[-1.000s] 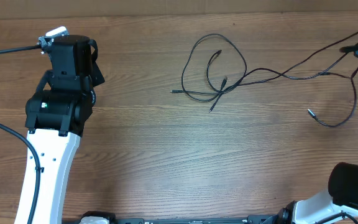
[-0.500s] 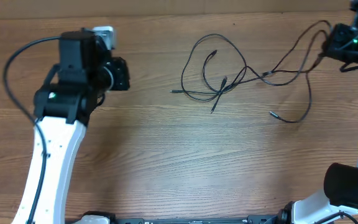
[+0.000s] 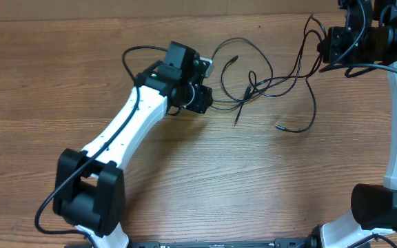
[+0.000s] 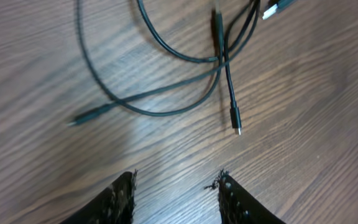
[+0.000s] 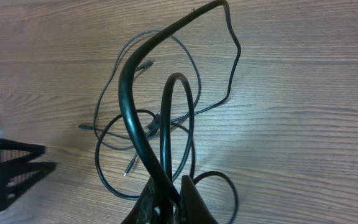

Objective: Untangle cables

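Note:
Several thin black cables [image 3: 253,88] lie tangled on the wooden table at centre right. My left gripper [image 3: 200,100] is at the left edge of the tangle. In the left wrist view its fingers [image 4: 176,186] are open and empty, just short of the crossing cables [image 4: 219,59] and a plug end [image 4: 235,121]. My right gripper [image 3: 327,48] is raised at the far right, shut on cable strands. In the right wrist view the strands [image 5: 126,81] rise from its shut fingers [image 5: 169,200] in loops above the tangle.
A loose plug end [image 3: 279,127] lies right of the tangle, and another [image 3: 236,120] lies below it. The table's back edge [image 3: 185,16] runs along the top. My left gripper also shows in the right wrist view [image 5: 11,169], at the left.
My left arm has swung from the far left across to the tangle. My right gripper has moved left with the cables. The loose plug end has been dragged left.

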